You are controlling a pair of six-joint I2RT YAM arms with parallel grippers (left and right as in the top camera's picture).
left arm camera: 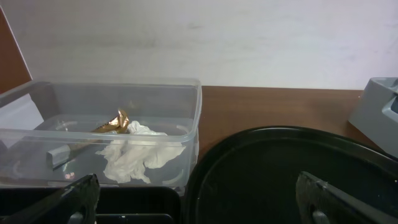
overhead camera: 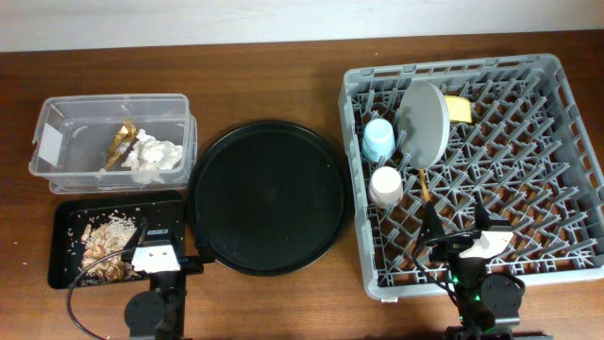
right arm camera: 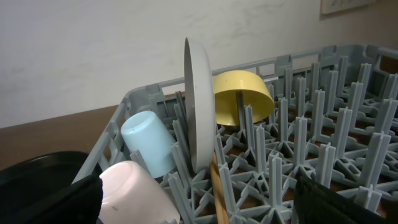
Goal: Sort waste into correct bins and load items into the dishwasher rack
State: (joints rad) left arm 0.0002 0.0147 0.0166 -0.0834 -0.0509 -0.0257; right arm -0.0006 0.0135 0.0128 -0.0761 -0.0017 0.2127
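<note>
**Rack.** The dishwasher rack [overhead camera: 453, 64] is a grey lattice crate of upright pegs on the right of the table [overhead camera: 283, 76].
- The pale grey plate [right arm camera: 198, 106] stands on edge between pegs in the far-left part.
- The yellow bowl [right arm camera: 245, 93] is tipped on its side just behind the plate, against the far wall.
- The light-blue cup [right arm camera: 148, 144] leans tilted just left of the plate.
- The pink cup [right arm camera: 134, 193], pale and glossy, sits just near of the blue one.
- A wooden chopstick [right arm camera: 216, 186] slants among the pegs below the plate's near edge. I cannot tell whether a second one lies with it.

**Bins.**
- The clear tub [left arm camera: 155, 90], at far left, holds the crumpled white tissue [left arm camera: 140, 152]. The shiny brown-gold wrapper [left arm camera: 115, 122] touches the tissue's far-left side.
- The shallow black tray [overhead camera: 66, 222], near of the tub, carries the beige shredded scraps [overhead camera: 102, 241] spread over its floor.

**Other.** The large round black tray [overhead camera: 269, 194] lies between the bins and the rack.

**Fingers.**
- My left fingers [left arm camera: 68, 202] are spread wide and hold nothing. They sit at the near right corner of the shallow tray.
- My right fingers [right arm camera: 62, 202] are likewise spread and hold nothing. They sit above the rack's near half.
</note>
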